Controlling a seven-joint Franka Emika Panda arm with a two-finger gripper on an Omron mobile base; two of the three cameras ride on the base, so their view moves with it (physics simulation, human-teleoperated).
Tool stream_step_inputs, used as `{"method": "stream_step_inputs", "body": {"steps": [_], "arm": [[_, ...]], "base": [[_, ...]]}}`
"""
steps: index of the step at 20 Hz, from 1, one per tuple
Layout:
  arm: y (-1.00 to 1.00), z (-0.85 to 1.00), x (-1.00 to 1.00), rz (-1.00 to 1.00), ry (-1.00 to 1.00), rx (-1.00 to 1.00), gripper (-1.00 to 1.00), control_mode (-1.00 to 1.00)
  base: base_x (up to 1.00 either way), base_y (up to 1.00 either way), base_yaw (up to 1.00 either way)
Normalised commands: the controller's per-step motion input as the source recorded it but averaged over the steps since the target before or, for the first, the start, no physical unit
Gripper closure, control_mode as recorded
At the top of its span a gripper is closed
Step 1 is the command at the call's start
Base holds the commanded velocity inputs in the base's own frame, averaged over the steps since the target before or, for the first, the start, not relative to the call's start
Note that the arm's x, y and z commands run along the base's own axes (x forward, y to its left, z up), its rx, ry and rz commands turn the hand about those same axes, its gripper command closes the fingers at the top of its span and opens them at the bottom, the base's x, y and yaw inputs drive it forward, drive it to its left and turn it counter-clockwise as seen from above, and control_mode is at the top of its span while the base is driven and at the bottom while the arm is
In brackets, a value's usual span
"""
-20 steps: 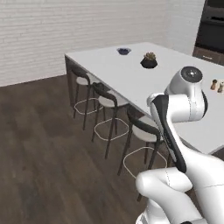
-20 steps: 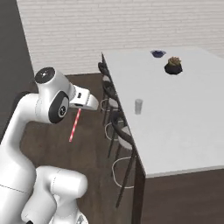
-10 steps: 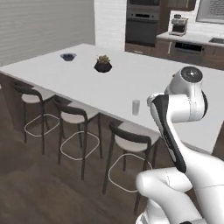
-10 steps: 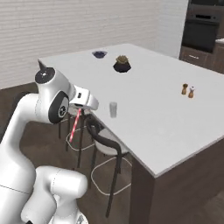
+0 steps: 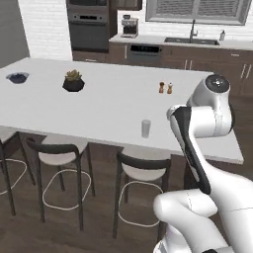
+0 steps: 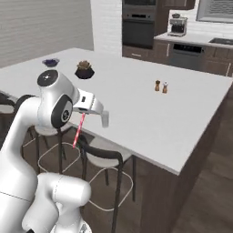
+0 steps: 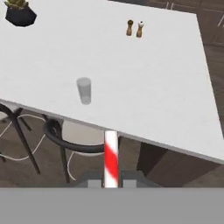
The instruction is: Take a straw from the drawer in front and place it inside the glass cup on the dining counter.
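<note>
My gripper (image 6: pixel 83 113) is shut on the straw (image 6: pixel 78 131), a thin pink-red stick that hangs down from the hand, short of the near edge of the dining counter (image 6: pixel 150 113). In the hand view the straw (image 7: pixel 111 157) rises striped red and white between the fingertips of the gripper (image 7: pixel 111 179). The glass cup (image 7: pixel 84 90) stands upright near the counter's near edge, ahead and left of the straw's tip. The same glass cup (image 5: pixel 146 128) shows in the left base view and the glass cup (image 6: pixel 105 120) in the right base view, just right of the hand. The drawer is out of view.
Brown and white shakers (image 7: pixel 134 28) stand farther back on the counter. A potted plant (image 5: pixel 73 81) and a dark bowl (image 5: pixel 18 77) sit toward its left end. Stools (image 5: pixel 138 170) line the near side below the edge. Oven and cabinets stand behind.
The whole picture has shifted, so the base has moved round. The counter's long side with the glass now faces me. The straw stays in the shut gripper.
</note>
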Motion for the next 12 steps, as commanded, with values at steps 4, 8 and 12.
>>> {"method": "stream_step_inputs", "body": {"steps": [4,8,12], "arm": [[0.00,0.00,0.00,0.00,0.00,0.00,1.00,1.00],[0.00,0.00,0.00,0.00,0.00,0.00,1.00,1.00],[0.00,0.00,0.00,0.00,0.00,0.00,1.00,1.00]], "base": [[0.00,0.96,-0.59],[0.11,0.99,-0.53],[0.42,0.75,-0.38]]}}
